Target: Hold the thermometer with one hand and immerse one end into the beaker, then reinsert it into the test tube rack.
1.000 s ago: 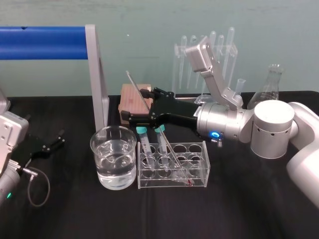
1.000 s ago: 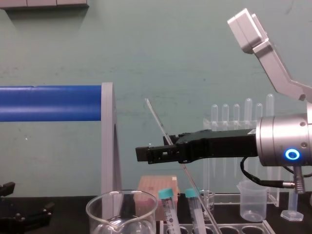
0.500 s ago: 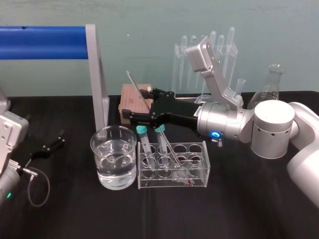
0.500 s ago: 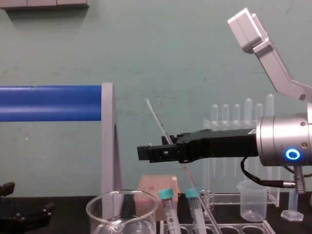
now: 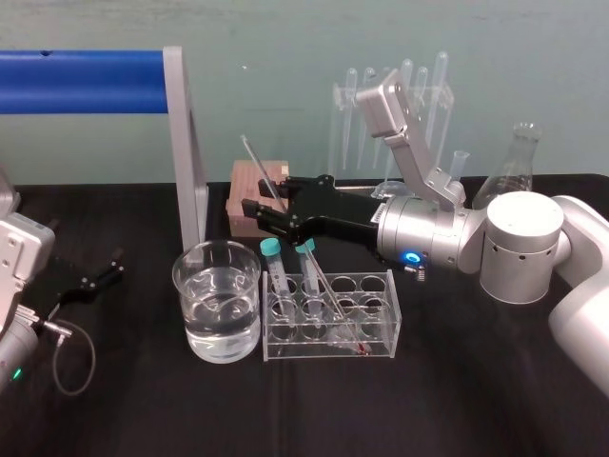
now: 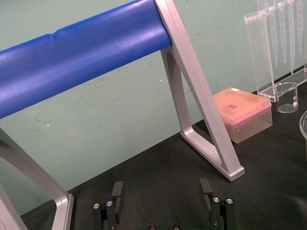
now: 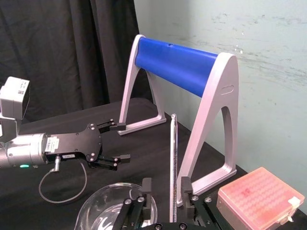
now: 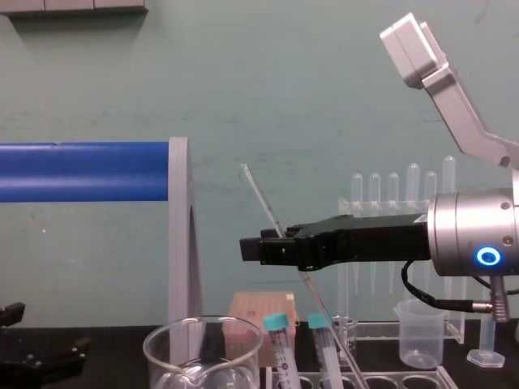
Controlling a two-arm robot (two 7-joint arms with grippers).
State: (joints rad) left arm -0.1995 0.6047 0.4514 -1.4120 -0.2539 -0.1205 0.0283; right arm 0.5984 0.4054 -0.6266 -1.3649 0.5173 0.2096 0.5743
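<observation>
The thermometer (image 5: 255, 160) leans in the test tube rack (image 5: 328, 348), its red tip low in the rack and its top tilted back to the left. My right gripper (image 5: 266, 193) reaches in from the right at mid-height, one finger on each side of the rod. In the right wrist view the thermometer (image 7: 172, 158) stands close to one finger (image 7: 185, 184), with a clear gap to the other. The beaker (image 5: 217, 305), part full of water, stands just left of the rack. My left gripper (image 5: 95, 276) hovers open above the table at far left.
A blue roller on a grey frame (image 5: 186, 143) stands behind the beaker. A pink tip box (image 5: 249, 195) lies behind the right gripper. At the back right stand a pipette stand (image 5: 390, 95), a small plastic beaker (image 8: 420, 332) and a conical flask (image 5: 514, 162). Two teal-capped tubes (image 5: 273, 262) sit in the rack.
The right gripper's fingers have drawn closer together around the thermometer. The thermometer and the left arm have not moved.
</observation>
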